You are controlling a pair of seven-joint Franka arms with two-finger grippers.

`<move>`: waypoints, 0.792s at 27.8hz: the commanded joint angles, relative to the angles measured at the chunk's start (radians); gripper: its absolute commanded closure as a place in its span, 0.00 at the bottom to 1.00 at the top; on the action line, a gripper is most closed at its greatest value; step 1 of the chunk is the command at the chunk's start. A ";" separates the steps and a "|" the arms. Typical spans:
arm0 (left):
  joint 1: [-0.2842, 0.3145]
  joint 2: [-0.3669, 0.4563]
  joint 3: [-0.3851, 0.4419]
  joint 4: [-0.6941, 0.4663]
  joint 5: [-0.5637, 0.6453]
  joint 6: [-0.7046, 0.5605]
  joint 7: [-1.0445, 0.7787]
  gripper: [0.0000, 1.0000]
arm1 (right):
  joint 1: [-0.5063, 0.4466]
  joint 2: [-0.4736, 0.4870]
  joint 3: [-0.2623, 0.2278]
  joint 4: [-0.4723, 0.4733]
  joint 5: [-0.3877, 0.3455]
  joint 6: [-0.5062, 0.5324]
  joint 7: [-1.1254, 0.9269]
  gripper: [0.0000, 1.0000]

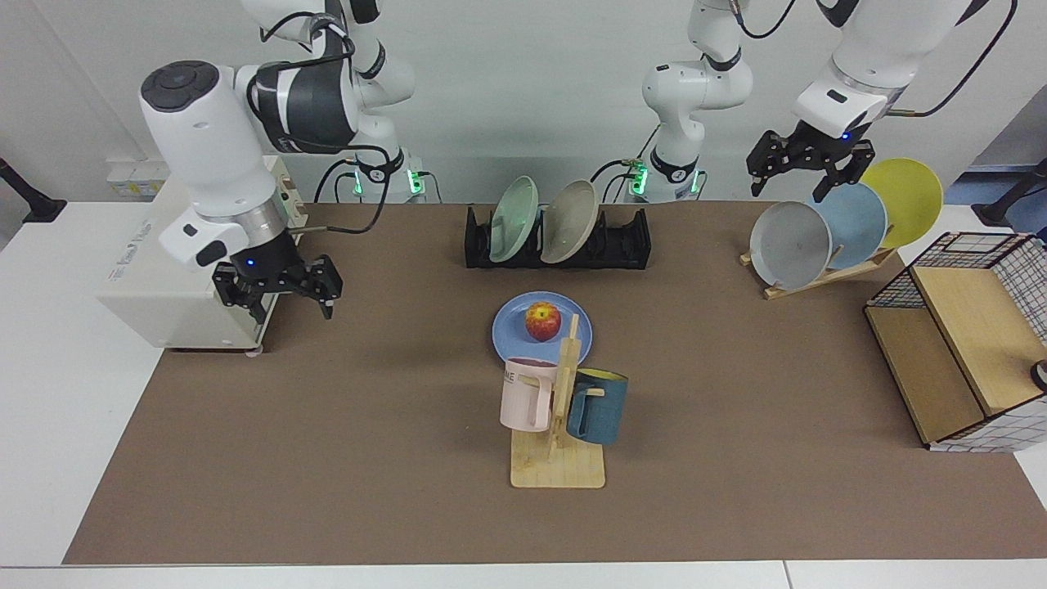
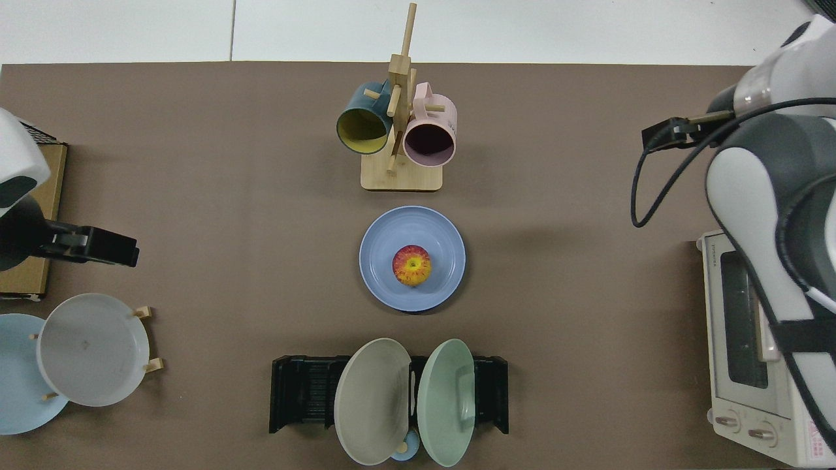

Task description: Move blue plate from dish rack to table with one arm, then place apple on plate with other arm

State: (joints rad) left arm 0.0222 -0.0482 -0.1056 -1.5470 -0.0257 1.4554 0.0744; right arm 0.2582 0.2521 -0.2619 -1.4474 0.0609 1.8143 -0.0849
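The blue plate (image 1: 509, 331) (image 2: 382, 251) lies flat on the table (image 1: 736, 425), in front of the black dish rack (image 1: 623, 245) (image 2: 304, 395). The red and yellow apple (image 1: 542, 321) (image 2: 411, 265) rests at the plate's middle, with nothing touching it. My right gripper (image 1: 290, 309) hangs open and empty in front of the toaster oven, well away from the plate. Open and empty too, my left gripper (image 1: 806, 178) hovers above the wooden plate stand on the far side. In the top view the right gripper shows to the left of its own arm.
A green plate (image 1: 514, 221) and a beige plate (image 1: 570, 221) stand in the dish rack. A mug tree (image 1: 560, 409) with a pink mug and a dark blue mug stands just in front of the blue plate. A toaster oven (image 1: 196, 245), a slanted plate stand (image 1: 789, 241) and a wire basket (image 1: 957, 343) stand at the sides.
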 commanded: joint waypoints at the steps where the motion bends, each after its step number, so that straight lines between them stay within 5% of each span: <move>1: 0.012 -0.019 0.003 -0.001 0.012 -0.004 0.007 0.00 | -0.022 -0.157 0.013 -0.206 -0.003 0.019 -0.088 0.00; 22: 0.012 -0.021 0.003 -0.001 0.012 -0.004 0.007 0.00 | -0.019 -0.264 0.013 -0.222 -0.023 -0.105 0.028 0.00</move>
State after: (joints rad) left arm 0.0309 -0.0585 -0.1015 -1.5467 -0.0257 1.4554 0.0744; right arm 0.2439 0.0056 -0.2543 -1.6548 0.0567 1.7166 -0.0820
